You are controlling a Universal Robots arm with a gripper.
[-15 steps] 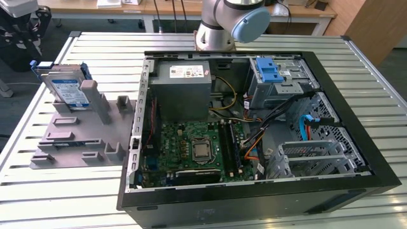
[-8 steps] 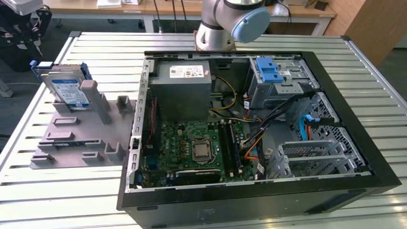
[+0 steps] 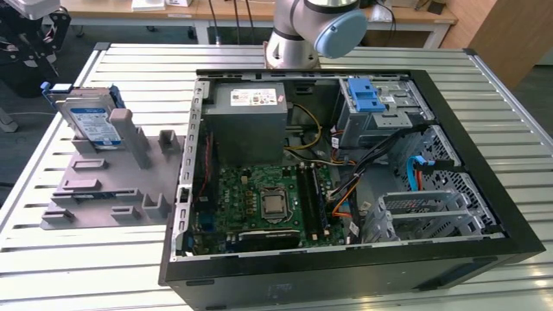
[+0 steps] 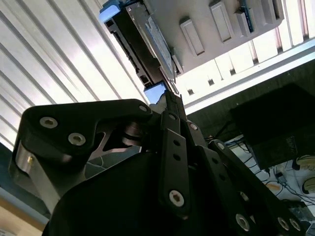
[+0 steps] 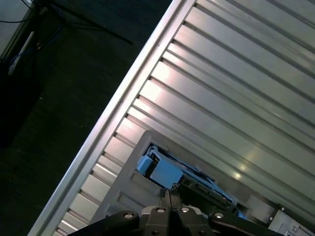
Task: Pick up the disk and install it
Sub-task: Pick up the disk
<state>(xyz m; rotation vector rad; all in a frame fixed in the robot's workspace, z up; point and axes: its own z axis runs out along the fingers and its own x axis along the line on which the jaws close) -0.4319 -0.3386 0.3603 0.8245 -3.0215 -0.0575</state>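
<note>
Gripper [image 5: 170, 193] with jaws drawn together and empty, the disk [image 5: 166, 173] straight ahead of their tips and seemingly clear of them, standing on edge in a grey holder [image 3: 97, 194], evidently so its free upper edge can be pinched.

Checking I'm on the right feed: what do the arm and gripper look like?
The arm is silver-grey and tubular, with a rounded pale-blue joint cap. The gripper is matte black: flat linkage bars pinned with silver screws, tapering to two slim fingers.
</note>
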